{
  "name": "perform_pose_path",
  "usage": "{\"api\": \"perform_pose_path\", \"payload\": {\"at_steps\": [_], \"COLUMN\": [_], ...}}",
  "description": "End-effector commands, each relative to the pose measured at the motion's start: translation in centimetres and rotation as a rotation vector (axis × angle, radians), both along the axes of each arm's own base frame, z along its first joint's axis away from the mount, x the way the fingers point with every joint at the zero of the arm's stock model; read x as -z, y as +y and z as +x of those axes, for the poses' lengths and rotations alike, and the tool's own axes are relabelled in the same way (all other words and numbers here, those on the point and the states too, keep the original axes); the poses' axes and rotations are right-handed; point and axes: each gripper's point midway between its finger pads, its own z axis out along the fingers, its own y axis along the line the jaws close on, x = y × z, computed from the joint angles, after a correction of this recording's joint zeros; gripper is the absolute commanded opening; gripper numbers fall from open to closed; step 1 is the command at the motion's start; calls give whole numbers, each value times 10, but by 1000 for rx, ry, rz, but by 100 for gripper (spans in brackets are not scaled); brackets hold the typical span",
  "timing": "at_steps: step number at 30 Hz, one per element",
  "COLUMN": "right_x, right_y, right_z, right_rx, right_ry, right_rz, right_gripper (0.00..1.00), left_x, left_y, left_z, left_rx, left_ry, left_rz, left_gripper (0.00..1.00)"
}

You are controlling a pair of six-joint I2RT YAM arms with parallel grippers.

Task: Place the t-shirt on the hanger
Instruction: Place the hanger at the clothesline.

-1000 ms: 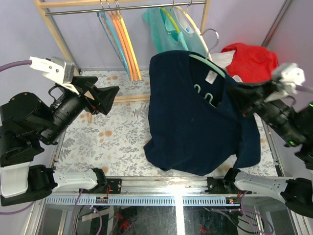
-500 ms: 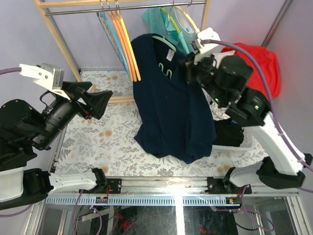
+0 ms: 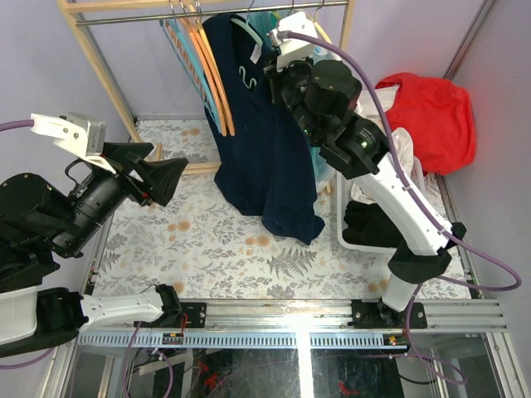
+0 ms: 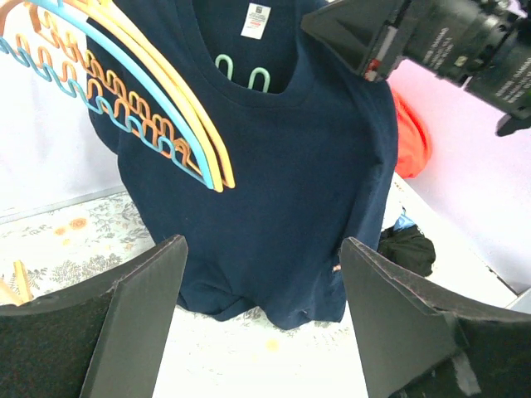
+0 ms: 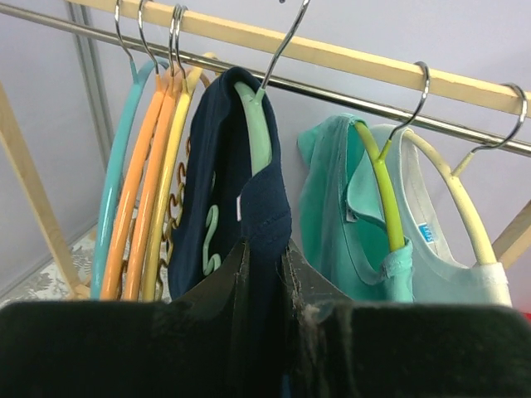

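Observation:
The navy t-shirt hangs on the mint-green hanger, whose silver hook reaches up to the metal rail; I cannot tell whether it rests on it. The shirt's hem hangs free above the patterned table. My right gripper is shut on the shirt's shoulder over the hanger arm, up at the rack. My left gripper is open and empty, low at the left, facing the shirt from a distance. The white neck label and wavy bar show.
Orange and blue hangers hang left of the shirt on the wooden rack. A teal shirt on a yellow hanger hangs right of it. A red garment and a white bin with dark clothes sit at the right.
My right arm has swung up and left, carrying the shirt on its hanger from over the table to the rail between the orange hangers and the teal shirt. The left arm barely moved.

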Motion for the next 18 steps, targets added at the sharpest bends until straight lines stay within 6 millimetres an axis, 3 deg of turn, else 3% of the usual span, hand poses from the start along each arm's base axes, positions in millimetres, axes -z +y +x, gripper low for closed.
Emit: {"api": "perform_pose_path", "payload": {"at_steps": [1, 14, 18], "right_x": [-72, -48, -41], "right_y": [-30, -33, -18], "right_z": [-3, 49, 55], "right_rx": [87, 75, 9], "right_ry": [-195, -149, -154], "right_rz": [192, 230, 239], "right_gripper": [0, 0, 0], "left_x": [-6, 2, 5], "left_y": [3, 1, 1], "left_z": [0, 4, 5], "left_rx": [-8, -22, -32], "left_ry": [-4, 16, 25], "left_rz": [-4, 22, 31], "left_gripper": [73, 73, 73]}}
